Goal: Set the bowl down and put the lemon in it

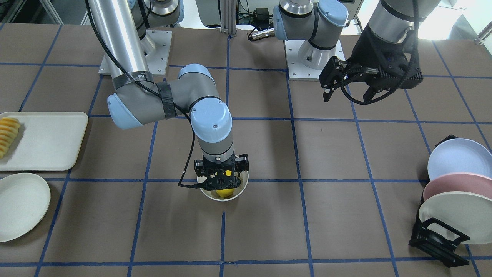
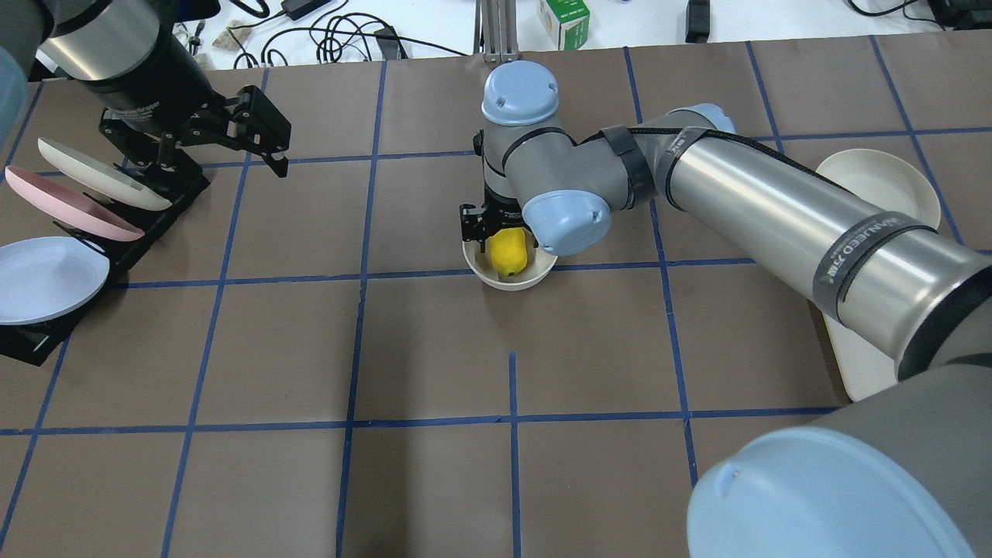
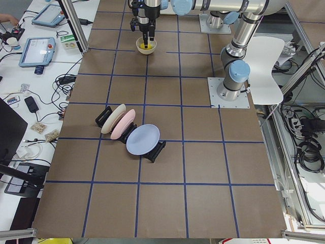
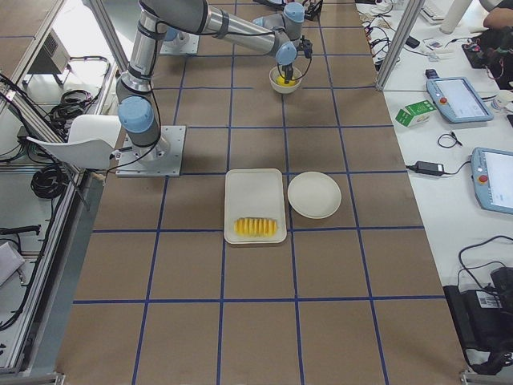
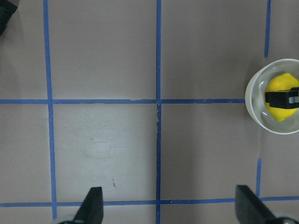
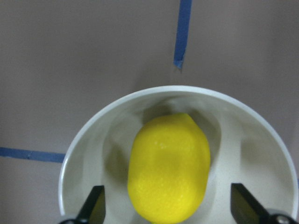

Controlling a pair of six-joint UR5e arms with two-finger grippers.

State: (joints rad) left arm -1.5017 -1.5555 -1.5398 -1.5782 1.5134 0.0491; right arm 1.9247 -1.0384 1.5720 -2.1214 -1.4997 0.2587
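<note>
Task apparently complete: the lemon (image 6: 169,168) lies in the bowl (image 6: 88,140) standing on the tabletop (image 2: 434,349), the right gripper (image 6: 168,205) spread wide either side without gripping it; the left gripper (image 5: 169,203) hangs spread and empty, well apart.

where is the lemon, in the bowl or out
In the bowl: the lemon lies inside its rim, and the right hand is open, its fingers clear of the lemon.
</note>
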